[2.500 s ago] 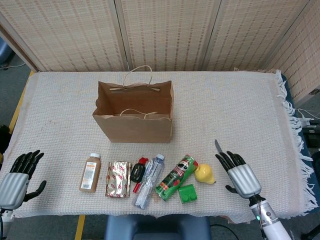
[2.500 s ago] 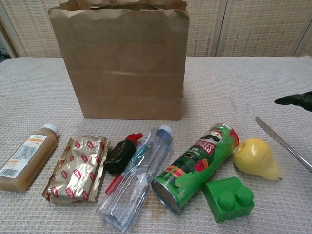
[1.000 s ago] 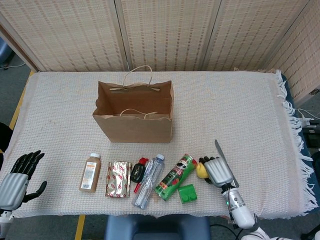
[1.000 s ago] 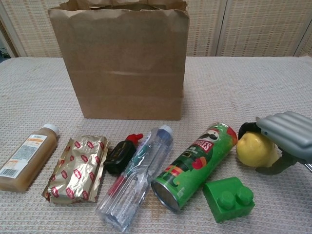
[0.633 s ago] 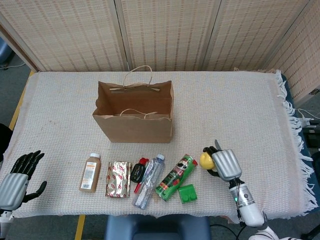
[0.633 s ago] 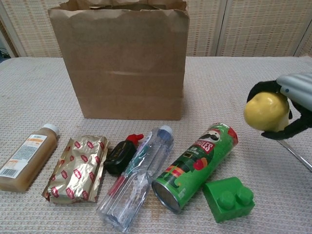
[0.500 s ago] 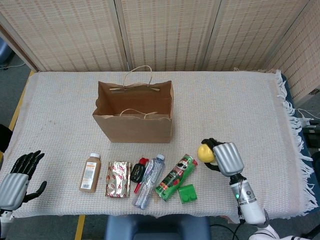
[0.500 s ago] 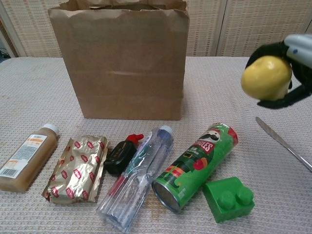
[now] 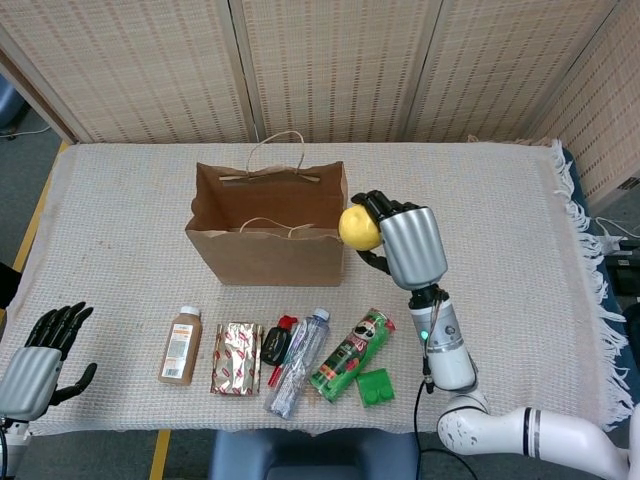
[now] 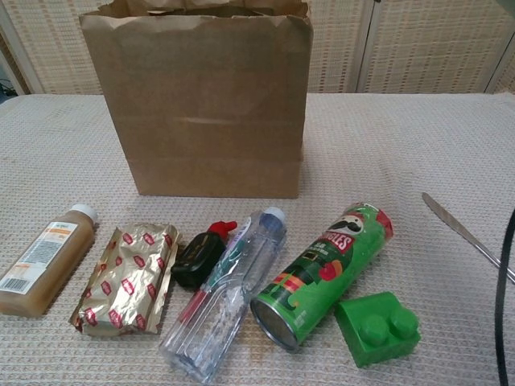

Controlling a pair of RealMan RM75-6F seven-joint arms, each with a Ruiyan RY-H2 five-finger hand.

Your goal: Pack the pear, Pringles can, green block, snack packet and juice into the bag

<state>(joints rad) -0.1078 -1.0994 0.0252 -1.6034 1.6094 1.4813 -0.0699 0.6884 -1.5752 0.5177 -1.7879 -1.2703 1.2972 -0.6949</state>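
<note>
Pear (image 9: 357, 227) just right of bag (image 9: 268, 257)

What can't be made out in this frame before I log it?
- Bag floor: head view, hidden by its front wall; chest view shows only the outside.
- Right hand holding the pear: outside the chest view.
- Left hand: head view, partly cut off by the corner.
- Juice label: too small to read.

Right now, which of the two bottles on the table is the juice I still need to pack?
The juice is the brown bottle with a white cap at the far left of the row, beside the snack packet. The other, the clear water bottle, sits mid-row.
</note>
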